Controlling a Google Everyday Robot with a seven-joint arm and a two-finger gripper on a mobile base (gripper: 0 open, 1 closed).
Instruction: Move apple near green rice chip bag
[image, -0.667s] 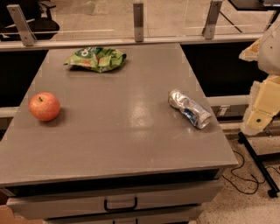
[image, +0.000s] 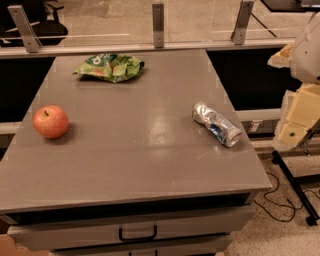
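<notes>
The red-orange apple sits on the grey table near its left edge, stem up. The green rice chip bag lies flat at the back of the table, left of centre, well behind the apple. My gripper is cream-coloured and hangs at the right edge of the view, off the table's right side, far from both the apple and the bag. It holds nothing that I can see.
A dented silver-and-blue can lies on its side on the right part of the table. A glass rail with metal posts runs along the back. A drawer handle is below the front edge. A black stand leg is on the floor at right.
</notes>
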